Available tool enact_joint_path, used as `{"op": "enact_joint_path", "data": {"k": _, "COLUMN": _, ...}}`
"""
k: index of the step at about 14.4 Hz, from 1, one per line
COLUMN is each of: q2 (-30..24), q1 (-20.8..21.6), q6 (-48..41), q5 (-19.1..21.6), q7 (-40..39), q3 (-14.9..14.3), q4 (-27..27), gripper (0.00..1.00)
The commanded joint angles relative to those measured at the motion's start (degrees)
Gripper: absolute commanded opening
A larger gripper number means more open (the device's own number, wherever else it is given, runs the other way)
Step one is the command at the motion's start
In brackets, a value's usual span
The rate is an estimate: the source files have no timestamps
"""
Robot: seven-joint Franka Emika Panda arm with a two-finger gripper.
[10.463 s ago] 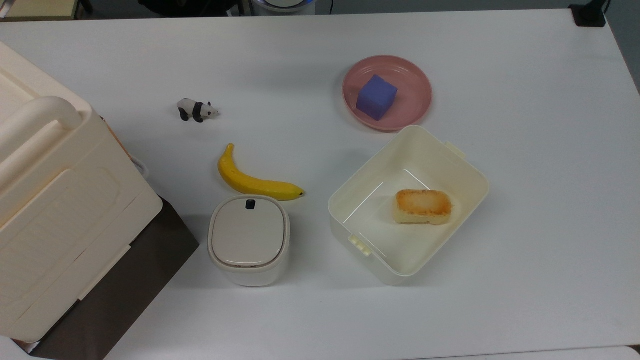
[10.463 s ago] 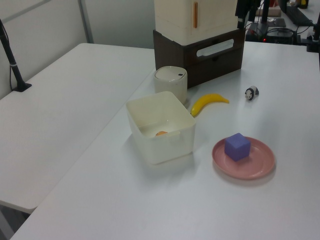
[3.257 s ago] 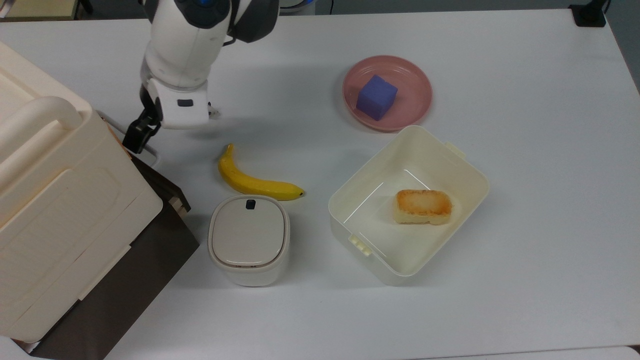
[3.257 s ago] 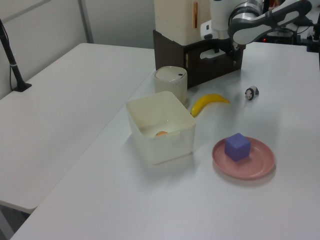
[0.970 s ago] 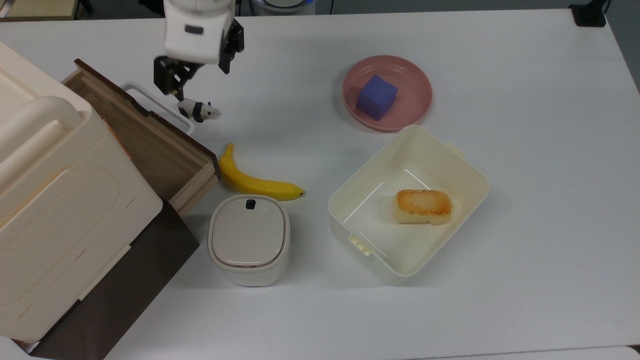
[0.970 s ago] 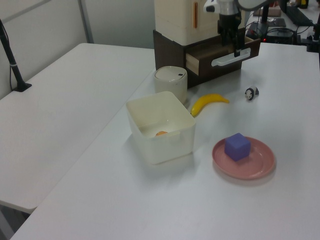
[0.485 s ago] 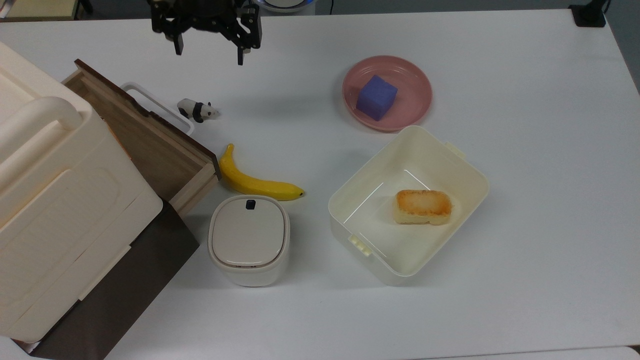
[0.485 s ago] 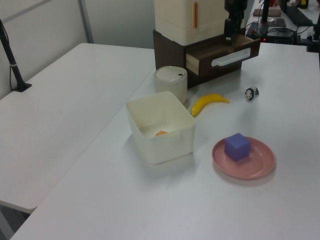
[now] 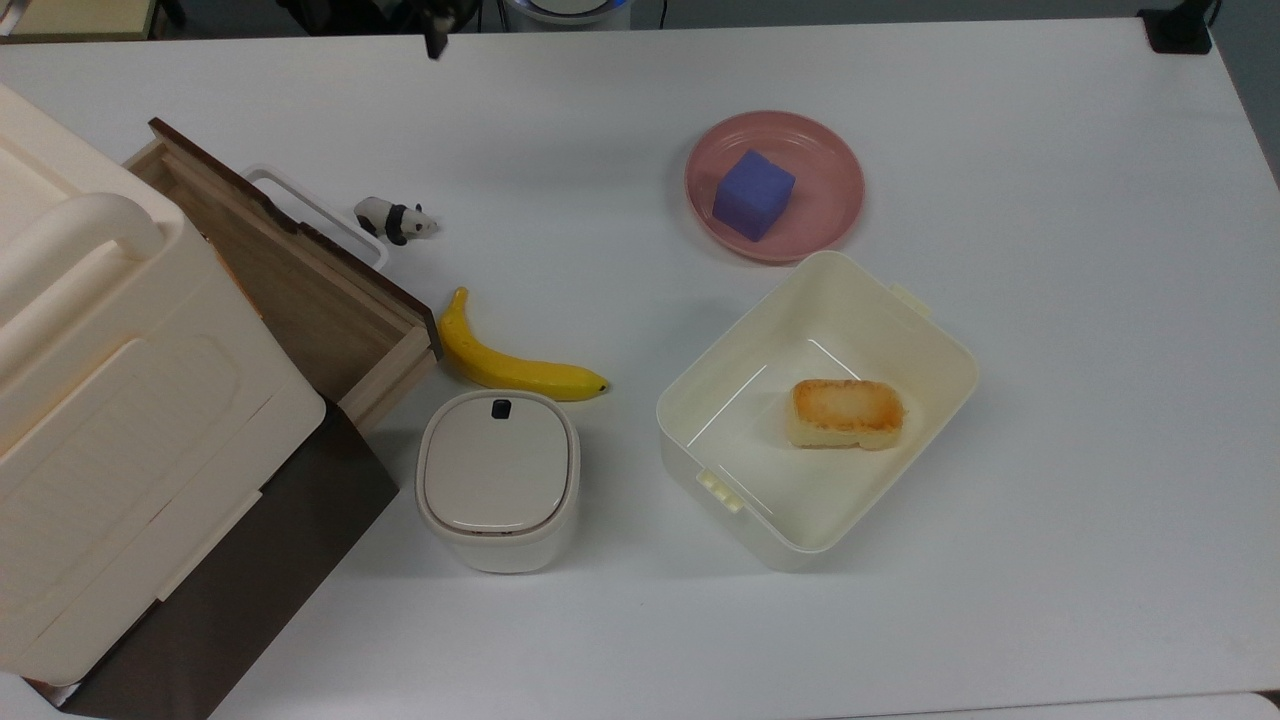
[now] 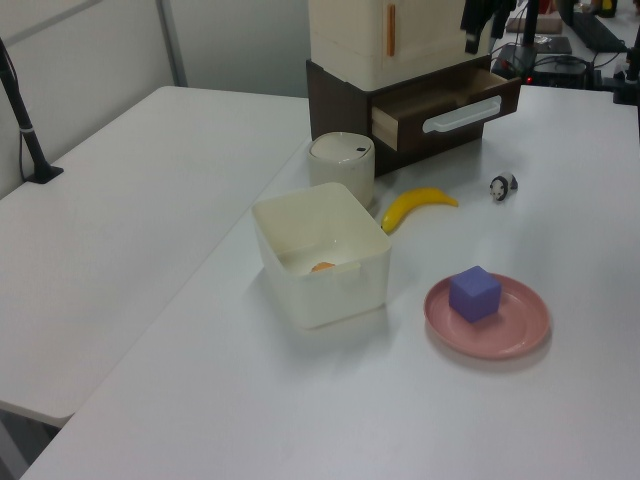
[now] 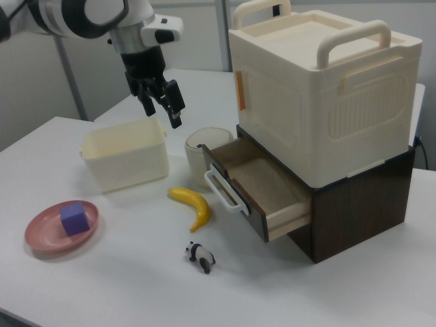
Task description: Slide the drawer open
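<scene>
The drawer (image 9: 300, 290) stands pulled out from the dark brown cabinet (image 11: 361, 204), showing its lighter wooden inside, also in the right view (image 11: 262, 184). Its white bar handle (image 9: 318, 215) points toward the panda; the left view shows the handle (image 10: 462, 113) on the dark front. My gripper (image 11: 162, 109) hangs open and empty in the air, well above the table and apart from the drawer, over the tub side in the right view. One dark fingertip (image 9: 434, 42) shows at the top view's upper edge.
A large cream box (image 9: 110, 400) sits on the cabinet. Close to the drawer front lie a toy panda (image 9: 395, 220) and a banana (image 9: 510, 368). A lidded cream bin (image 9: 498, 478), a cream tub (image 9: 880, 300) holding bread, and a pink plate (image 9: 835, 170) with a blue cube stand further off.
The gripper has lifted and drawn away from the drawer handle toward the top view's upper edge. The drawer stays pulled out as it was a second ago.
</scene>
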Motion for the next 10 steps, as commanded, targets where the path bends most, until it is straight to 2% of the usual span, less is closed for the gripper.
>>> {"op": "enact_joint_path", "data": {"k": 1, "q2": -1.9, "q1": 9.4, "q6": -1.1, "q5": 2.0, "q7": 2.8, "q3": -9.7, "q4": -0.6, "gripper": 1.00}}
{"op": "enact_joint_path", "data": {"k": 3, "q2": -1.8, "q1": 13.1, "q6": -0.8, "q5": 2.0, "q7": 4.3, "q3": -13.0, "q4": -0.5, "gripper": 1.00}}
{"op": "enact_joint_path", "data": {"k": 10, "q2": -1.4, "q1": 13.2, "q6": -1.6, "q5": 1.4, "q7": 5.0, "q3": -12.2, "q4": -0.4, "gripper": 1.00}}
